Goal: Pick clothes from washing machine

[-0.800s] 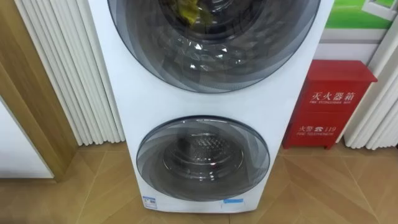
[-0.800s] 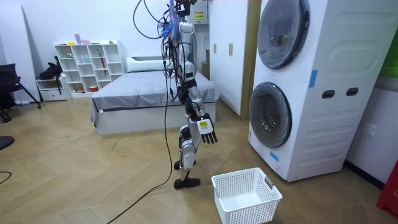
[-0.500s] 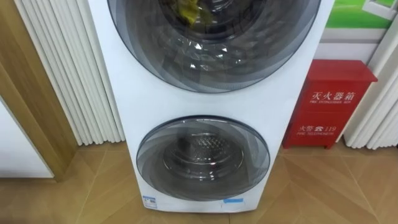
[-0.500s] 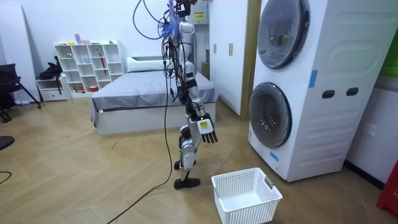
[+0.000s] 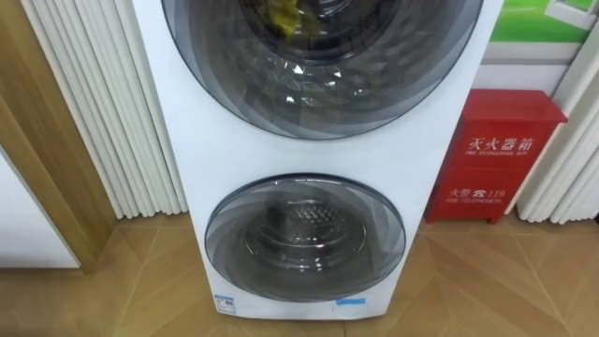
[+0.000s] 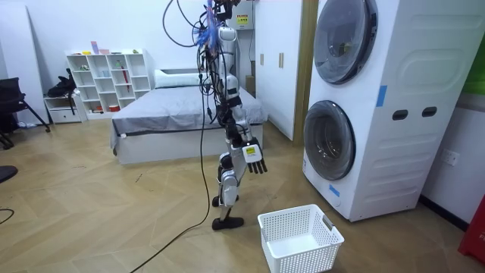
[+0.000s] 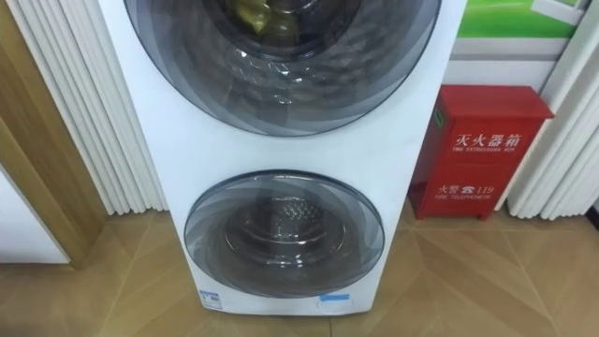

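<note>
Washing machine (image 5: 187, 140), shut — yellow clothes (image 5: 281, 15) behind its upper door (image 5: 323, 89) (none picked yet); right hand (image 6: 255, 158) hangs empty, fingers loosely spread; basket (image 6: 299, 240) on the floor (image 6: 114, 220) before it, ready to receive them.

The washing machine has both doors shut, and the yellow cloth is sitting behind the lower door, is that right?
Not quite. The yellow cloth is behind the upper door, not the lower door. The left eye view shows this. The rest holds: both doors of the washing machine are shut.
</note>
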